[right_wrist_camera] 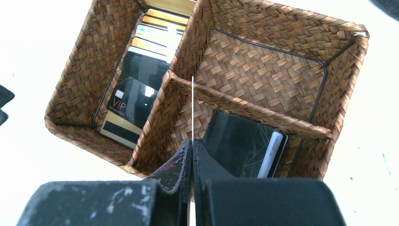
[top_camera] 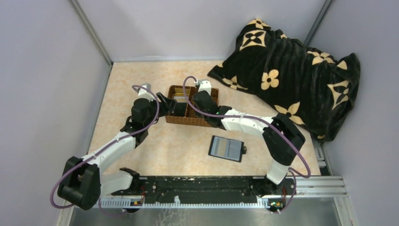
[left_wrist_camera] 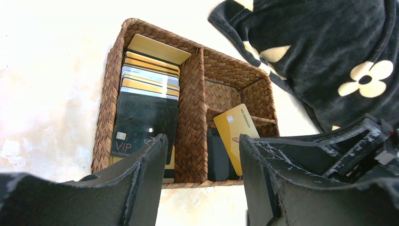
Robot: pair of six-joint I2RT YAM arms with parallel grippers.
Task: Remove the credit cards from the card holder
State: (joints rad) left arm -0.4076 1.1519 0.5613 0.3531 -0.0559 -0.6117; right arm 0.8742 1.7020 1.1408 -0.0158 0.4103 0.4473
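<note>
The black card holder (top_camera: 227, 148) lies open on the table, grey inside up, with both grippers away from it over the wicker tray (top_camera: 175, 119). My right gripper (right_wrist_camera: 192, 142) is shut on a gold credit card (left_wrist_camera: 234, 133), seen edge-on as a thin line (right_wrist_camera: 192, 106), above the tray's near right compartment. My left gripper (left_wrist_camera: 202, 137) stands open at the tray's left edge with nothing between its fingers. Several gold, grey and dark cards (left_wrist_camera: 147, 92) lie stacked in the tray's long left compartment. Dark cards (right_wrist_camera: 237, 141) lean in the near right compartment.
The brown wicker tray (right_wrist_camera: 263, 70) has three compartments; the far right one holds nothing. A black blanket with cream flowers (top_camera: 291, 70) is heaped at the back right, close to the tray. Grey walls enclose the table on three sides.
</note>
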